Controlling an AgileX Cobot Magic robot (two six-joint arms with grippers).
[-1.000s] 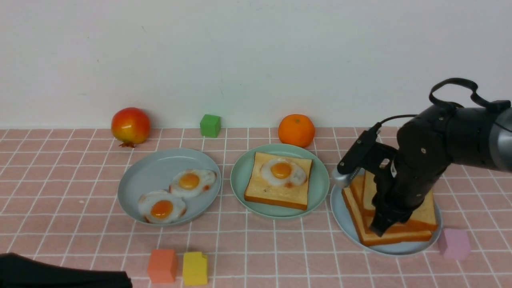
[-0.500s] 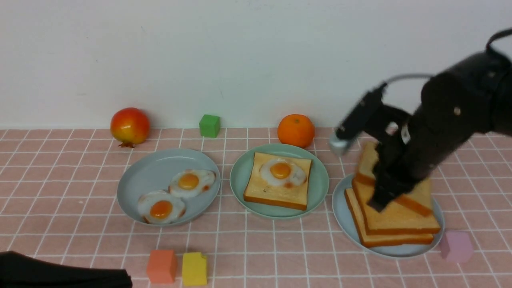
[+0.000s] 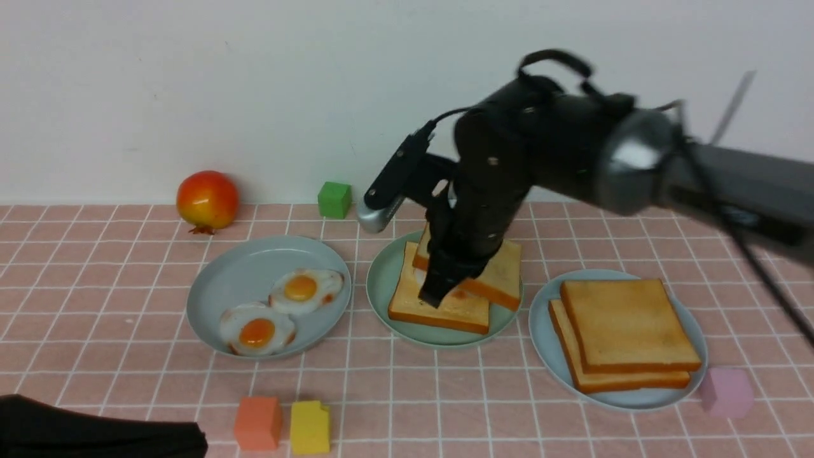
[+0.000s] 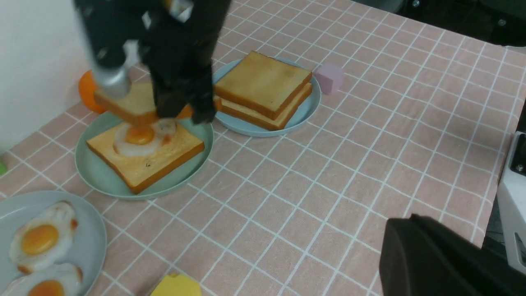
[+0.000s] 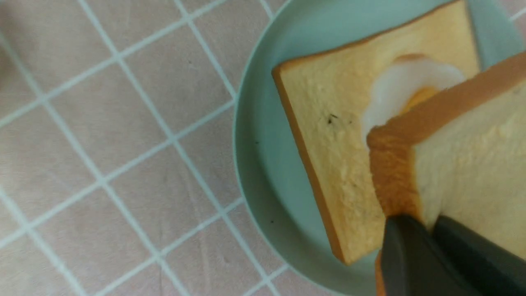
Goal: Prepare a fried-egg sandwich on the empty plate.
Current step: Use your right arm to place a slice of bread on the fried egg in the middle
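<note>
The empty plate of the task, mint green (image 3: 380, 298), now carries one toast slice (image 3: 445, 310) with a fried egg (image 4: 139, 135) on top. My right gripper (image 3: 435, 294) is shut on the edge of a second toast slice (image 3: 502, 275). It holds that slice tilted just above the egg, part covering it. In the right wrist view the dark fingers (image 5: 411, 255) pinch the held slice (image 5: 472, 164) over the lower slice (image 5: 328, 123) and the egg (image 5: 404, 88). My left gripper (image 4: 404, 224) stays raised at the near left, shut and holding nothing.
A grey-blue plate (image 3: 222, 273) on the left carries two fried eggs (image 3: 280, 308). The right-hand plate (image 3: 539, 321) bears two stacked toast slices (image 3: 626, 327). A red fruit (image 3: 207, 199) and green cube (image 3: 334, 199) stand at the back; orange (image 3: 257, 422), yellow (image 3: 310, 426) and pink (image 3: 727, 388) blocks lie in front.
My right gripper closed on the top toast slice, lifted it off the right-hand stack and carried it left over the mint-green plate. The left arm stayed still.
</note>
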